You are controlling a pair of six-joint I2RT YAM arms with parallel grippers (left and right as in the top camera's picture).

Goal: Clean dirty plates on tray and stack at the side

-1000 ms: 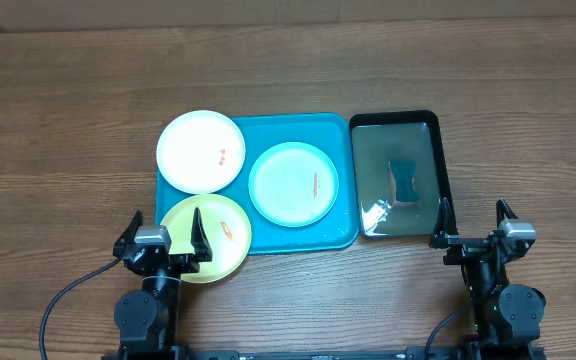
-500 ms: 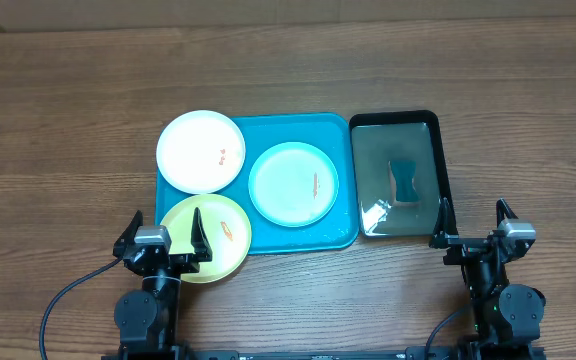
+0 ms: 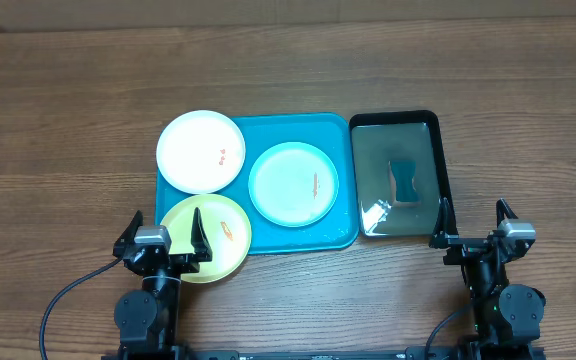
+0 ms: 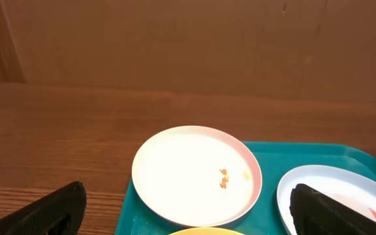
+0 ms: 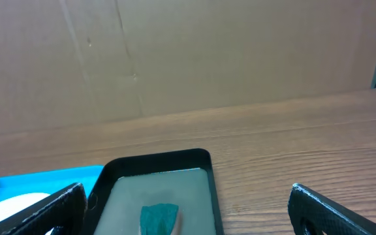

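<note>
Nothing has shifted since the earlier frames. The white plate [image 3: 200, 151] overhangs the left rim of the teal tray [image 3: 298, 128], the yellow-green plate its near rim, and the cyan plate [image 3: 294, 184] lies wholly on it; all three are orange-smeared. The left tool [image 3: 168, 214], fingers apart, overlaps the yellow-green plate's near edge. The right tool [image 3: 473, 205], also apart, sits beside a black tray [image 3: 396, 117] holding a teal sponge [image 3: 404, 181] on the counter [image 3: 68, 100].

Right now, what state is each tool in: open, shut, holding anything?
Left tool: open, holding nothing.
Right tool: open, holding nothing.
</note>
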